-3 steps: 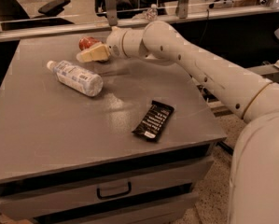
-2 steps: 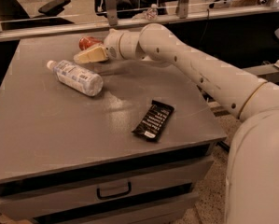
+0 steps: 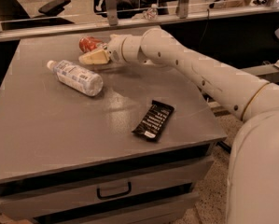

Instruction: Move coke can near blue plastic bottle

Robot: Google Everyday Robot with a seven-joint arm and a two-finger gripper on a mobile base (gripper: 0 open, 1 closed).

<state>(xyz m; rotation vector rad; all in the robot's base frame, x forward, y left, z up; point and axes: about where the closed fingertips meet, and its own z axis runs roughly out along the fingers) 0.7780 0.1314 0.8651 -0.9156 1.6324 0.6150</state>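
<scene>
Arm (image 3: pixel 199 73) reached out long from lower right toward far left, near level. Gripper (image 3: pixel 93 57) was at its tip, low, pointing left.

Gripper (image 3: pixel 88 58) beside coke can (image 3: pixel 88 44); blue plastic bottle (image 3: pixel 76 77) blocks near front, snack bar (image 3: pixel 153 119) well apart.
</scene>
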